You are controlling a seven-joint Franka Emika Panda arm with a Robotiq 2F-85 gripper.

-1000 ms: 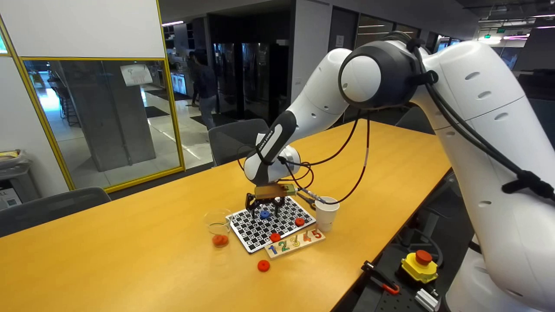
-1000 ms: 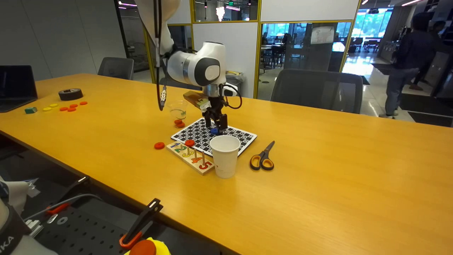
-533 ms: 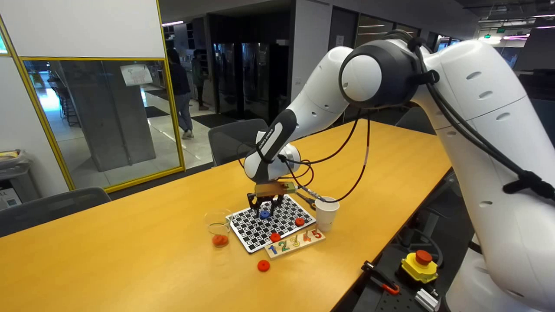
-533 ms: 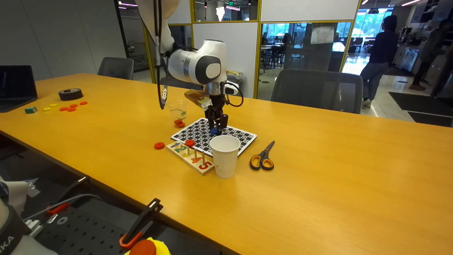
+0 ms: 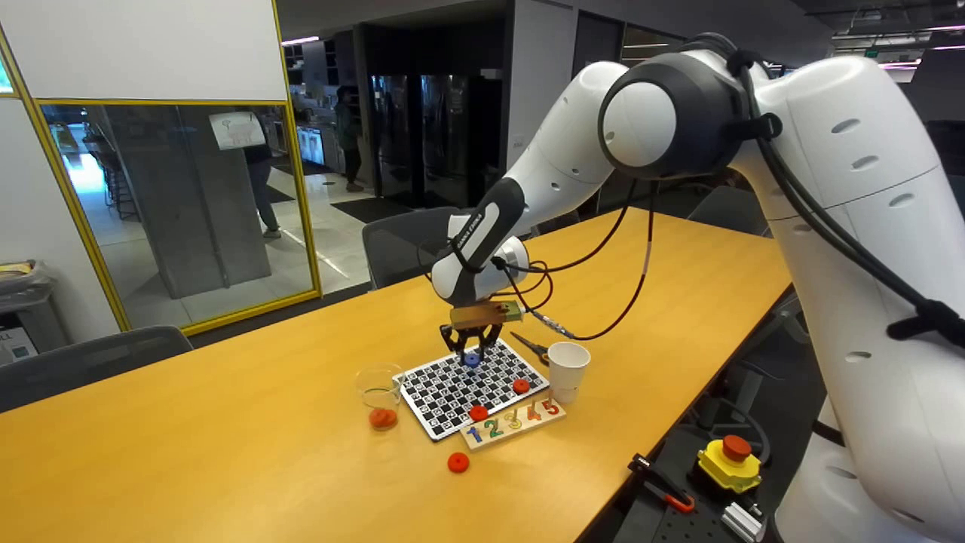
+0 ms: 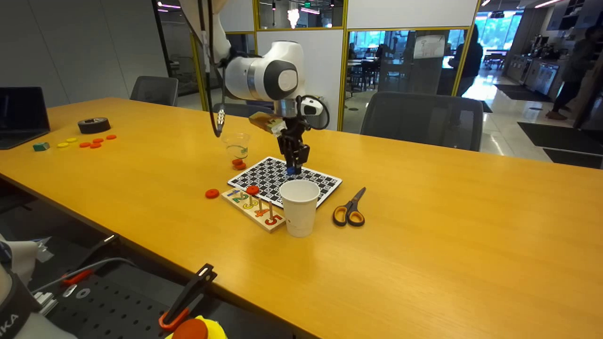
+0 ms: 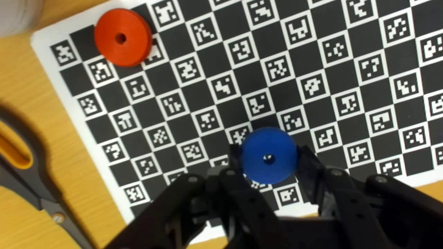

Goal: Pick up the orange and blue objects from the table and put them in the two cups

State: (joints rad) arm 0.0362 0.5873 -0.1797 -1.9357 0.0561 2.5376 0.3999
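Blue disc (image 7: 269,148) lifted since earlier, pinched in the hand (image 7: 268,155), over the checkered board (image 7: 214,55), white cup (image 6: 299,212) nearby

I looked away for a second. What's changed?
The gripper has closed on the blue disc and lifted it off the checkered board. In the background, a person has walked toward the left of both exterior views. The white cup, clear cup, orange-red discs and scissors stayed put.
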